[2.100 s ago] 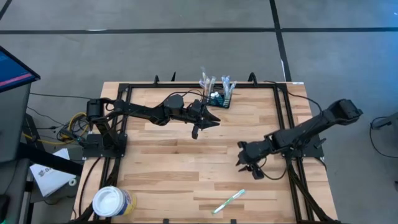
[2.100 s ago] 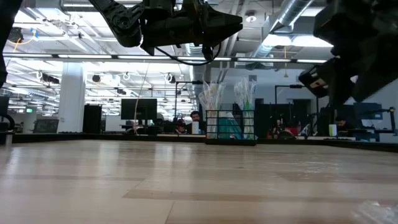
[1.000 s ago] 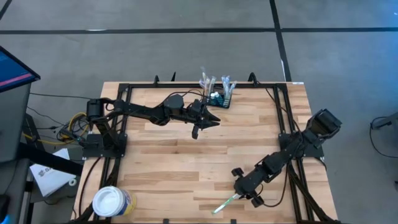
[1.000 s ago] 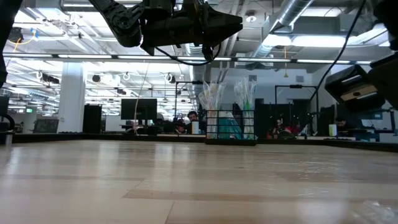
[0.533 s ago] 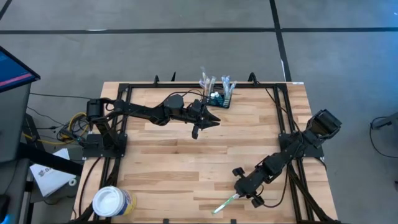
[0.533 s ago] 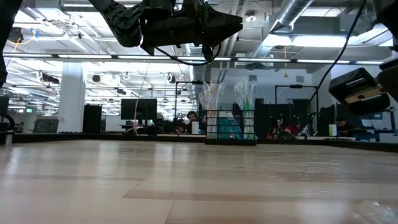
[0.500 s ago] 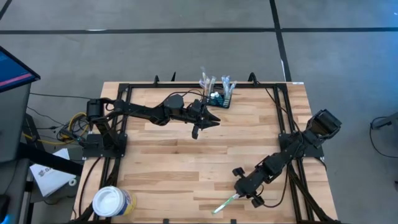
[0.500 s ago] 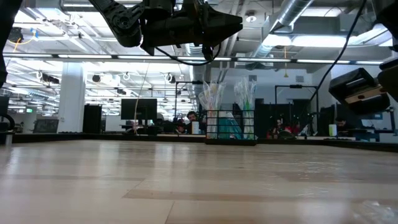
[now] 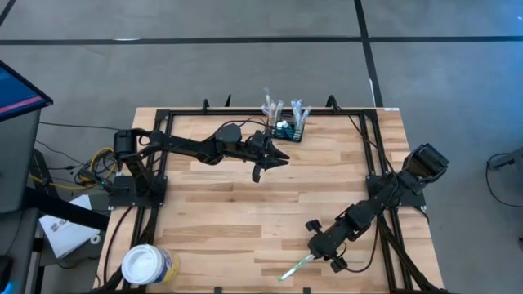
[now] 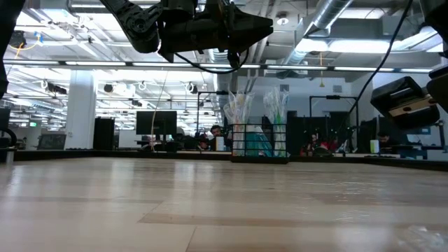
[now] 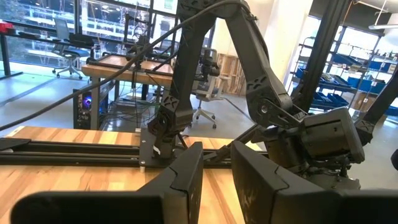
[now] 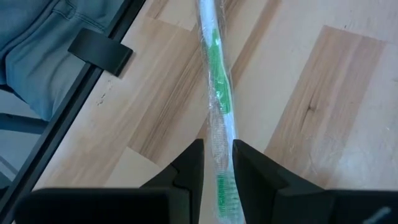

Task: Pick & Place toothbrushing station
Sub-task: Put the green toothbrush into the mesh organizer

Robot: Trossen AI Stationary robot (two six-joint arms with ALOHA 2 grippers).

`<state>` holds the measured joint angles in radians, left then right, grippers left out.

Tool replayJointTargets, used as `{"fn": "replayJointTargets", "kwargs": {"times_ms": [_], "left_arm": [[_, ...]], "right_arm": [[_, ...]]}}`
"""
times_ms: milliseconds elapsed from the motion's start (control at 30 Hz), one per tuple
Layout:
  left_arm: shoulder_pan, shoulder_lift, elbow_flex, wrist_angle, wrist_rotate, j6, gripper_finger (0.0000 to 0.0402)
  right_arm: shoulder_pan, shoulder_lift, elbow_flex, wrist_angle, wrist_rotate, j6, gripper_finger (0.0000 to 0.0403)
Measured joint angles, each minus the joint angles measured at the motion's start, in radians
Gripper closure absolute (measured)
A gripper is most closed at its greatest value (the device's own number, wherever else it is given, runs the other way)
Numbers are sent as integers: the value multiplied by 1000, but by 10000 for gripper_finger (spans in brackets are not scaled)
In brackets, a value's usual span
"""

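The toothbrushing station, a small black wire-mesh caddy (image 9: 288, 129) (image 10: 259, 143), stands at the table's far edge with wrapped items sticking up out of it. A toothbrush in a clear wrapper (image 9: 296, 267) (image 12: 214, 81) lies flat near the table's near edge. My right gripper (image 9: 317, 247) (image 12: 217, 177) is down at the toothbrush's right end and part open around it. My left gripper (image 9: 279, 158) (image 11: 216, 180) hangs high above the table just in front of the caddy. It points level and is open by a narrow gap with nothing in it. My right gripper stands open around the wrapped toothbrush at its end toward the table's right (image 12: 219, 165), one finger on each long side. The fingers (image 12: 189, 168) slant down from the far right, roughly in line with the toothbrush. The toothbrush lies on the table, stretching away from the fingers.
A round white tub (image 9: 147, 265) stands at the near left corner. Black frame rails (image 9: 245, 113) run along the table's far edge and both sides. In the low view, people sit in the room behind the caddy.
My right gripper has come from the table's middle right toward the near edge and down onto the wrapped toothbrush, and has then kept still there. The toothbrush lies where it was.
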<state>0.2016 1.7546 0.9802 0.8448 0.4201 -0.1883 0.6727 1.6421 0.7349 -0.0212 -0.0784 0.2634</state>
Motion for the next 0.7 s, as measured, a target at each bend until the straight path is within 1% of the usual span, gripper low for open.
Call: {"fn": "replayJointTargets", "kwargs": {"times_ms": [467, 700], "left_arm": [[0, 0, 0, 0, 0, 0, 325], [0, 0, 0, 0, 0, 0, 325]], "right_arm": [[1, 0, -1, 1, 0, 0, 327], [1, 0, -28, 7, 4, 1, 328]]}}
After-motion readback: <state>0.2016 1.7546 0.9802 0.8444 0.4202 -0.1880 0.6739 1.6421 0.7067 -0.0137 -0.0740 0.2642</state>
